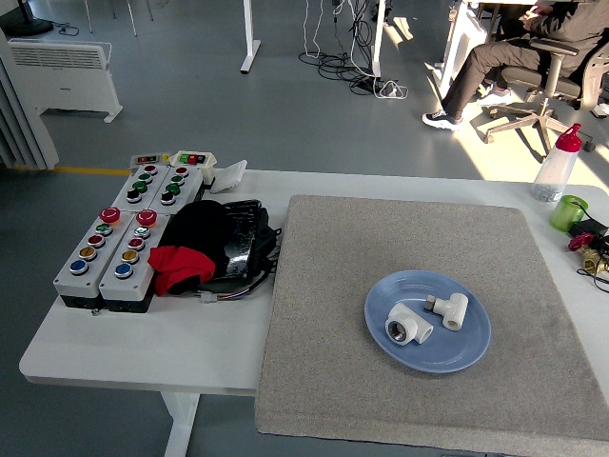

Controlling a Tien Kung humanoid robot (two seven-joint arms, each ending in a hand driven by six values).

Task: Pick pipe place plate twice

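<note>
So the blue plate sits on the grey mat toward the near right of the desk, with both pipe fittings on it. The elbow fitting is white, chunky, metal-threaded opening facing 7 o'clock. The tee fitting lies at its 2 o'clock, white too, apart from it. Neither robot hand is in the shot, so can't tell anything about the fingers. Further left: button boxes and a black-and-red bundle. Far right edge: spray bottle, green cup.
</note>
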